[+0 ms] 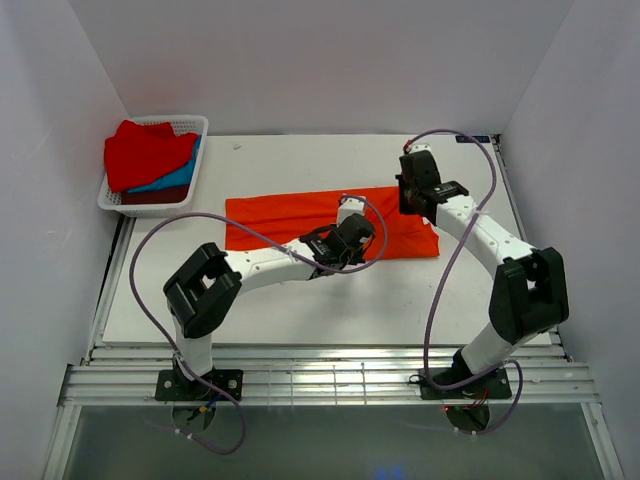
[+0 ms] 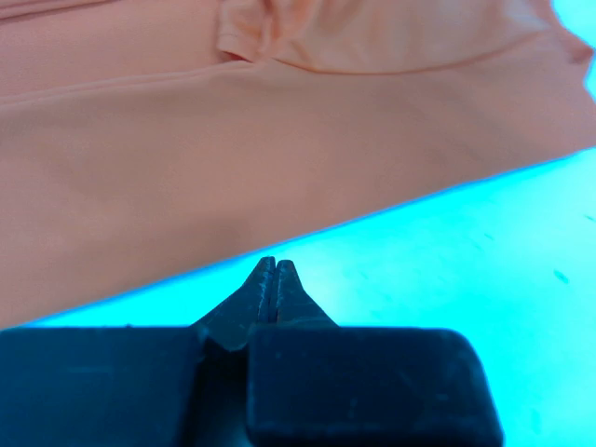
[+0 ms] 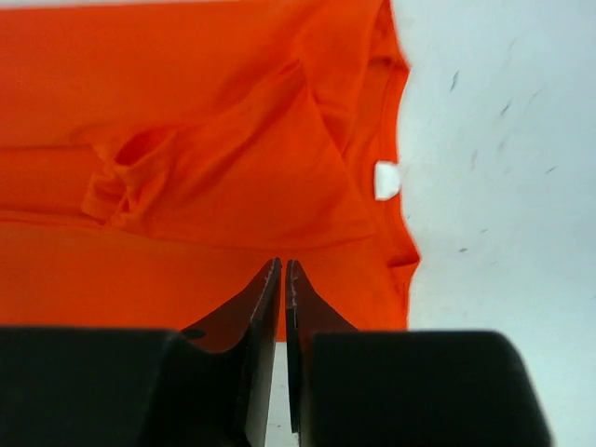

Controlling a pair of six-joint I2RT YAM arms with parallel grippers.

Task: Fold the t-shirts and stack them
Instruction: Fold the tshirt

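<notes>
Orange-red t-shirt [image 1: 290, 215] lies flat mid-table; left gripper [image 2: 277, 264] closed and empty at its near edge, right gripper [image 3: 282, 264] parted a slit, empty, over its right end

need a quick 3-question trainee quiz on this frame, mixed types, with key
1. True or false: the orange-red t-shirt lies inside the white basket.
2. The left gripper is: A) wide open; B) shut, holding nothing; C) shut on cloth.
3. Name the colours of the piled t-shirts in the basket.
Key: 1 false, it lies spread on the table; 2 B; 3 red, blue and dark maroon.
</notes>
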